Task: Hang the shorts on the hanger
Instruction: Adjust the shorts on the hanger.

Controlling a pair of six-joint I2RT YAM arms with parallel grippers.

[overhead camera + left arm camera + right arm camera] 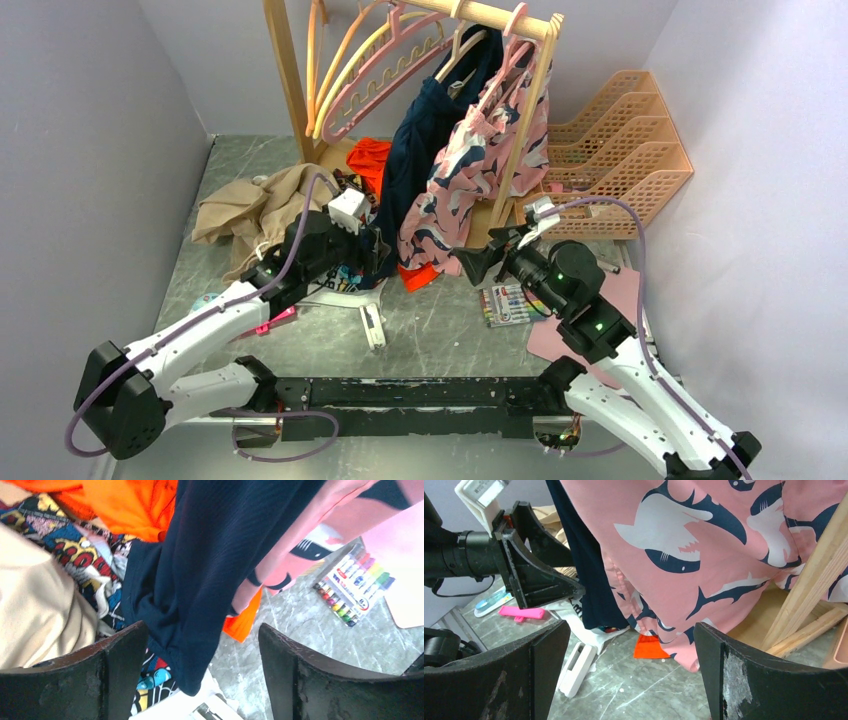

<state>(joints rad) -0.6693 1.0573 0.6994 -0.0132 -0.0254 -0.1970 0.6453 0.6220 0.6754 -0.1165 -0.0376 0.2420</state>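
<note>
Shorts point(420, 150) hang on rack point(290, 80); left claw point(375, 255) before hem; markers point(508, 303) right.

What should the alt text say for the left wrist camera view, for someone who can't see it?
Dark navy shorts hang down inside the open left gripper. Around them are orange cloth, a tan garment at left and pink printed shorts, with a marker set on the grey table at right.

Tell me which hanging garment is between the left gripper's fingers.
The plain navy blue shorts; the pink shark-print shorts hang beside them, outside the left gripper.
</note>
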